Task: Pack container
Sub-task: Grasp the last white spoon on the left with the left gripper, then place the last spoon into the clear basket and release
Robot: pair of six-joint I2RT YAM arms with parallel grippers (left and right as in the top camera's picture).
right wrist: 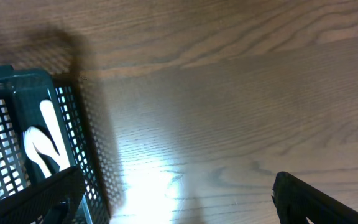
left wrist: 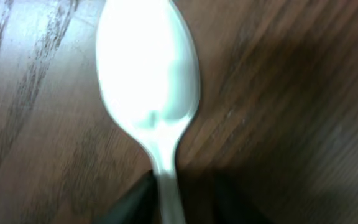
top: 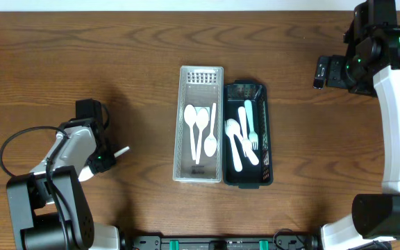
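White plastic spoon point(left wrist: 148, 81) at the near-left of the wooden table point(top: 117, 62), between the left gripper's open fingers.
- Wrist view: long axis runs straight up the frame. Bowl points away from the gripper, and the handle comes back down between the 2 dark fingers point(left wrist: 135, 202).
- Overhead: only a short white stub shows past the gripper tip. It points right and slightly away, toward the containers.
- Jaws drawn in close on the handle, 1 finger on each side. Edges are blurred, but it reads as still closing, not yet a clamp on the handle.

Mid-table, 2 long containers stand side by side, touching, long axes running near to far.
- Pale mesh tray point(top: 183, 139) on the left holds white cutlery point(top: 201, 128) laid lengthwise, spoon bowls visible.
- Dark green basket point(top: 266, 139) on the right holds more white pieces laid lengthwise, a fork point(top: 251, 132) among them.

Far right, the right gripper point(top: 319, 73) hangs above bare wood, well apart from the basket.
- Its 2 fingers point(right wrist: 316, 199) sit at opposite lower corners of the wrist view: jaws spread wide, nothing between them, touching nothing.
- A corner of the basket shows at that view's left edge.
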